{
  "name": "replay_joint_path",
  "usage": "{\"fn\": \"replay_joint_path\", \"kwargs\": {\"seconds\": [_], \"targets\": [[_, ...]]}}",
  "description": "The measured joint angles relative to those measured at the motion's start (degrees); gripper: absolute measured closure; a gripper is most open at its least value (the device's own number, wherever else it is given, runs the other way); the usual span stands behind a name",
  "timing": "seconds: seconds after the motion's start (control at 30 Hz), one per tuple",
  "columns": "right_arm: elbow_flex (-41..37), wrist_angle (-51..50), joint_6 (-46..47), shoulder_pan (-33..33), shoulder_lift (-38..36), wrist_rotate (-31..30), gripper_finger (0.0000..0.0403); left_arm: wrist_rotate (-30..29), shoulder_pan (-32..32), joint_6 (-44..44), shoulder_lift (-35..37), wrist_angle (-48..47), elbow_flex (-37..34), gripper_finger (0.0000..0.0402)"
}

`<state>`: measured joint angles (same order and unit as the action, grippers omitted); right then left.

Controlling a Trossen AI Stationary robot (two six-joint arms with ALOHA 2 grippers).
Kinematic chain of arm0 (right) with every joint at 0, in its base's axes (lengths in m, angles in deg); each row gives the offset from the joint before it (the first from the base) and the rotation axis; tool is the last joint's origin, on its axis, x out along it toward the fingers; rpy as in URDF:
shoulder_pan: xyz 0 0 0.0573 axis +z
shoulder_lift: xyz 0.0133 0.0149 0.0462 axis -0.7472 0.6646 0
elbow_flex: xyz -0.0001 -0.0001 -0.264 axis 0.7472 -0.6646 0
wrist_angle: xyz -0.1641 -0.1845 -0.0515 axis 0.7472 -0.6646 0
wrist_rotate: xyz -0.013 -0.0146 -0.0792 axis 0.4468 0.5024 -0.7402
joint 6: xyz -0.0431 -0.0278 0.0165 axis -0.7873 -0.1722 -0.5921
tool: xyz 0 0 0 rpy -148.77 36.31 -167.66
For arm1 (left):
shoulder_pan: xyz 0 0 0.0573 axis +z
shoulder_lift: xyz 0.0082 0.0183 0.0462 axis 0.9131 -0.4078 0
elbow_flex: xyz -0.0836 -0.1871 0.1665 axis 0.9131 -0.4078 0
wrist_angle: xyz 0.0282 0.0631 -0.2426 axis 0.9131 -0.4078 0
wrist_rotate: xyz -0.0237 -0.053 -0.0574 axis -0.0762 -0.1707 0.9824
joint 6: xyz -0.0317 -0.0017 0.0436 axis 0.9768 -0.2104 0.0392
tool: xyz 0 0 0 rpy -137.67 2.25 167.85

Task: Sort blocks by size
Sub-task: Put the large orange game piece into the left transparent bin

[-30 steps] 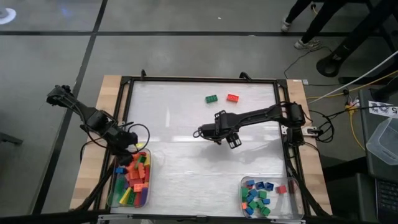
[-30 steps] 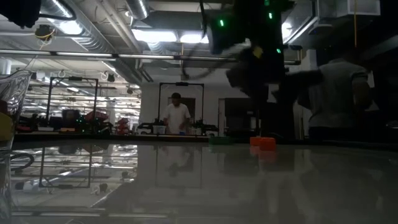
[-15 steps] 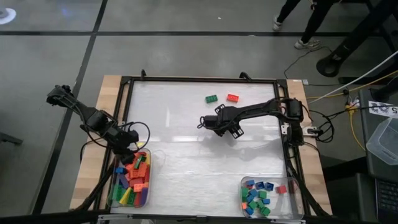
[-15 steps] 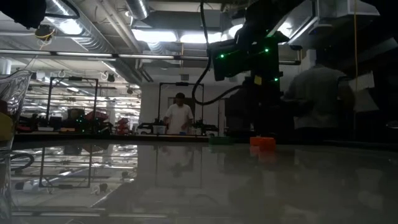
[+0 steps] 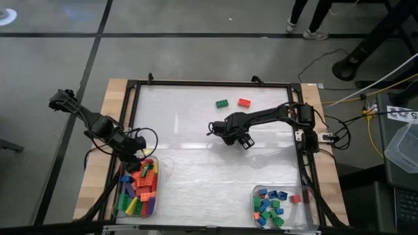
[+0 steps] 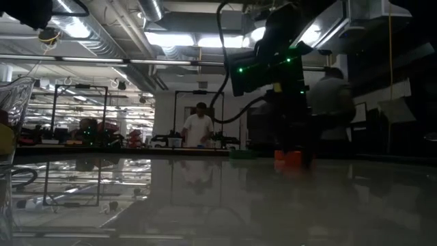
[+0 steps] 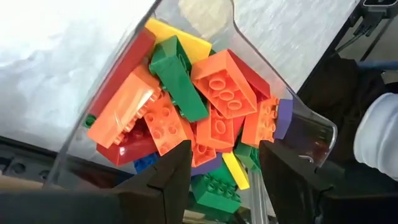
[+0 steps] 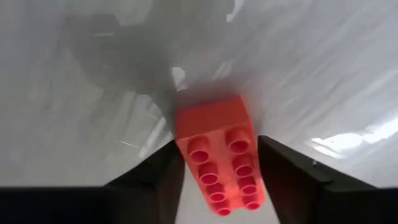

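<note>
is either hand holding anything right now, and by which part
The right hand has a long red brick between its fingers, by its long sides; a firm grip cannot be told. The left hand is open and empty.

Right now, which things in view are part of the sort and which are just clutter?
Job: red block, green block, long blocks in left tray, small blocks in right tray.
Lying about: cables, grey bin, person behind.
</note>
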<state>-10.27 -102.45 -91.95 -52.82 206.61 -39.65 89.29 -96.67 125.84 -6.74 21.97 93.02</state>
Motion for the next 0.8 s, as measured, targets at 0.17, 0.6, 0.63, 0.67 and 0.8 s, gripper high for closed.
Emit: {"fn": "replay_joint_path", "kwargs": {"seconds": [0.17, 0.6, 0.63, 0.67, 0.8], "targets": [[0.9, -0.6, 4.8, -0.1, 0.2, 3.4, 0.0269, -2.9, 0.0, -1.0, 0.0, 0.0, 0.0, 0.0229], [10.1, 26.1, 12.4, 7.6, 0.6, 21.1, 0.0248, -19.6, 0.0, -2.2, -0.1, 3.4, 0.0, 0.0229], [10.8, 28.9, 12.4, 8.4, 0.6, 20.7, 0.0242, -21.2, 0.0, -1.5, -0.1, 4.2, 0.0, 0.0229], [11.4, 31.2, 12.3, 9.1, 0.6, 19.5, 0.0239, -23.0, 0.1, -0.5, -0.1, 4.9, 0.0, 0.0229], [12.7, 43.1, 11.8, 11.6, 0.6, 10.9, 0.0248, -31.4, 0.9, 10.3, -0.2, 10.0, -0.1, 0.0229]]}}
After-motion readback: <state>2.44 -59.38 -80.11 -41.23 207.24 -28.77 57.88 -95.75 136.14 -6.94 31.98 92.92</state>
